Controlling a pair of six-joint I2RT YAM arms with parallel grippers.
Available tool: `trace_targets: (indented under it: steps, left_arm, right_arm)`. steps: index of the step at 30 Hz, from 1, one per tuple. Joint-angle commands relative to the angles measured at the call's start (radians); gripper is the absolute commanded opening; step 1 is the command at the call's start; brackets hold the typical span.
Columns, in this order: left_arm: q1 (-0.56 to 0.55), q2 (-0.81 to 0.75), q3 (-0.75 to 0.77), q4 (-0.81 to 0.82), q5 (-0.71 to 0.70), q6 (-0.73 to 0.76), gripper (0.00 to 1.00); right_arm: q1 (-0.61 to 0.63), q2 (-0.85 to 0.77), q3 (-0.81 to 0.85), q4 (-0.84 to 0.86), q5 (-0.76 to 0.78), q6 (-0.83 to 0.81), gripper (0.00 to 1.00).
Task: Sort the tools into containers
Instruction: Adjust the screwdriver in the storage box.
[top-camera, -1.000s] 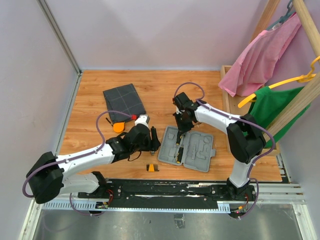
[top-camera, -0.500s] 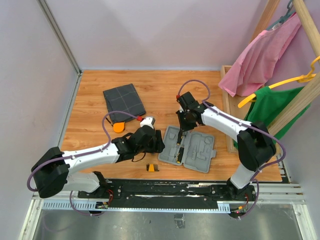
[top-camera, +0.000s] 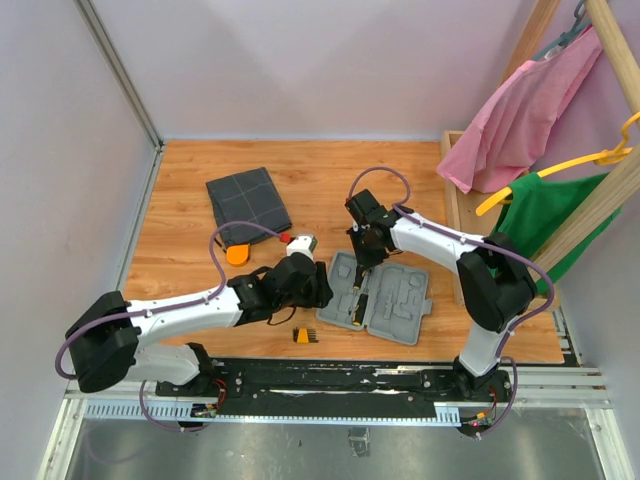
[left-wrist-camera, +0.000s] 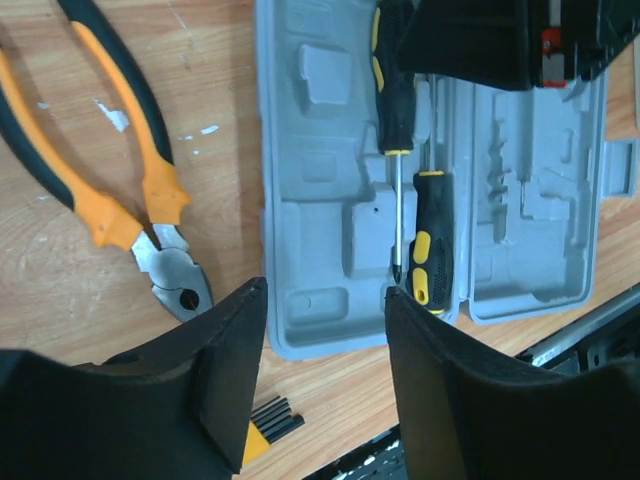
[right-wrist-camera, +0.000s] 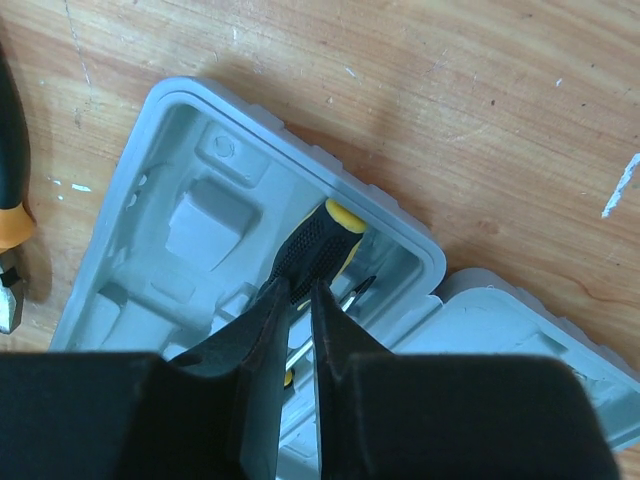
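- In the top view the left arm covers the pliers (left-wrist-camera: 155, 175). The left wrist view shows them on the table (top-camera: 330, 180), just left of the case (top-camera: 405, 300), with their handle ends cut off.
- One finger hides part of the bit holder (top-camera: 305, 335) in the left wrist view.
- The case is light grey and lies open, near the middle of the table. It has bumpy moulded shapes inside.
- The pouch (top-camera: 248, 203) is dark grey with grid lines and lies far left. The round orange piece (top-camera: 237, 254) sits just near of it.
- Two black-and-yellow screwdrivers lie in the left half of the case: the far screwdriver (right-wrist-camera: 320, 240) and the near screwdriver (left-wrist-camera: 432, 250).
- There is one pair of pliers, one bit holder, one round piece and two containers.
- The right gripper (right-wrist-camera: 297, 290) pinches the far screwdriver's handle.
- The left gripper (left-wrist-camera: 322, 300) is half open over the case's left edge and holds nothing.
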Motion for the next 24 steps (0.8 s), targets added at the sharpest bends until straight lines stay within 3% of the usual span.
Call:
trace_targets:
  steps: [1,8,20,24]
  left_arm:
    - [-0.037,0.037,0.043,0.013,-0.019,-0.005,0.52]
    - [-0.116,0.144,0.117,0.006,-0.024,-0.020,0.43]
    - [-0.165,0.346,0.288,-0.106,-0.024,-0.049,0.06]
    - [-0.165,0.365,0.298,-0.131,-0.034,-0.055,0.04]
  right_arm:
    - [0.017,0.052,0.007,-0.056,0.078,0.017,0.15]
    - [0.017,0.052,-0.009,-0.070,0.097,0.021,0.15]
    - [0.018,0.054,-0.022,-0.060,0.086,0.020,0.15]
    - [0.018,0.054,-0.020,-0.058,0.081,0.020,0.15]
